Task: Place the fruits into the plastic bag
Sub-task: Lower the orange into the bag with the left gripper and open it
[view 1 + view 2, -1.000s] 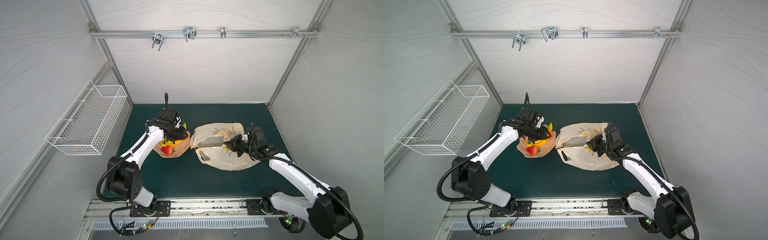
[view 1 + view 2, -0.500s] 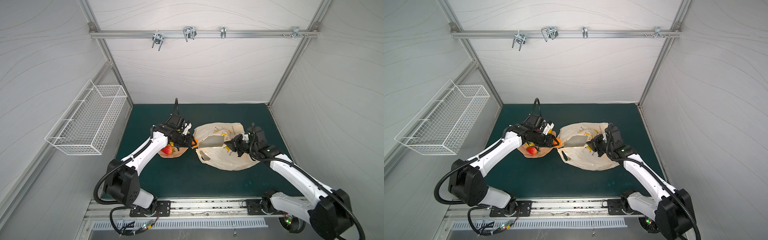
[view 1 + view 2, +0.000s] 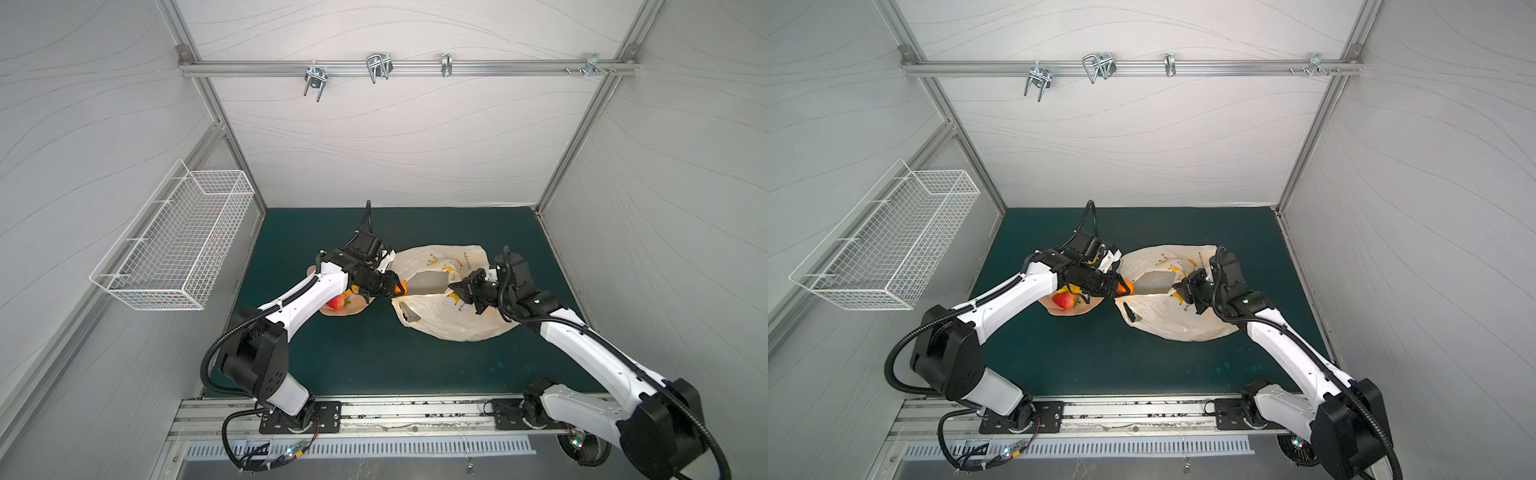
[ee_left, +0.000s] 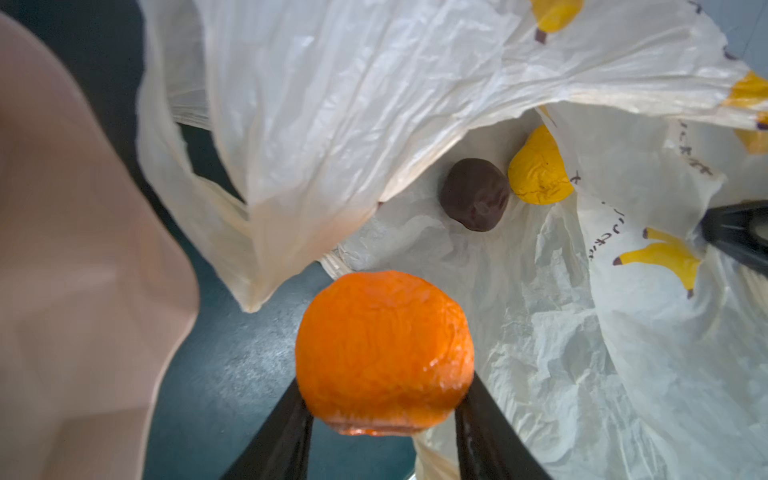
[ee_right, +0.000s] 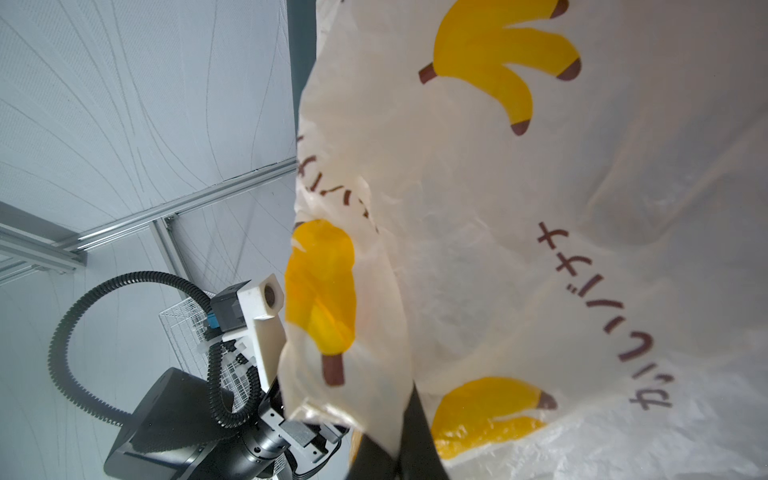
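My left gripper [image 4: 384, 399] is shut on the orange [image 4: 384, 353], one black finger on each side. It holds the orange [image 3: 400, 286] at the open mouth of the plastic bag [image 3: 449, 320], just off the dish's right edge. Inside the bag [image 4: 540, 332] lie a dark purple piece [image 4: 475, 194] and a yellow pear [image 4: 540, 174]. My right gripper [image 3: 453, 286] is shut on the bag's upper edge [image 5: 540, 208] and holds the mouth up. A red strawberry [image 3: 1064, 300] and a bit of yellow banana [image 3: 1073, 288] rest on the peach-pink dish [image 3: 1075, 311], partly under my left arm.
A white wire basket [image 3: 174, 245] hangs on the left wall. A metal rail with hooks [image 3: 374, 68] runs across the back wall. The dark green mat [image 3: 374, 357] stretches in front of the dish and bag, and walls close in on three sides.
My left gripper has moved right from above the dish to the bag's mouth, carrying the orange. The right gripper and the raised bag edge have stayed put.
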Controlling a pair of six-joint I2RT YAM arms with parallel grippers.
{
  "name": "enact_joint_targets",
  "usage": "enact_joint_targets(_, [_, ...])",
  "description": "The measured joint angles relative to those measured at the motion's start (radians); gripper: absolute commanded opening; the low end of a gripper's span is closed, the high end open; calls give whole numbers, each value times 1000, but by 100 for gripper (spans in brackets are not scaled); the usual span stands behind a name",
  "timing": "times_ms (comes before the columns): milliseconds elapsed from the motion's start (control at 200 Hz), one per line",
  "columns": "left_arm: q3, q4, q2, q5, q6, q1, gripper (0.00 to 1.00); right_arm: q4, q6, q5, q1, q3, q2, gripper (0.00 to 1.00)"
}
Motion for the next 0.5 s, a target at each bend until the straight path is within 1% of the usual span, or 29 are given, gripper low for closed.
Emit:
enact_joint_targets(120, [7, 18, 11, 11, -5, -58, 19, 0, 0, 1, 2, 0, 0, 0])
enact_joint_targets(245, [11, 47, 38, 20, -28, -99, 18, 0, 0, 2, 6, 0, 0, 0])
enact_joint_targets(500, [31, 98, 115, 27, -90, -126, 17, 1, 3, 8, 13, 0, 0, 0])
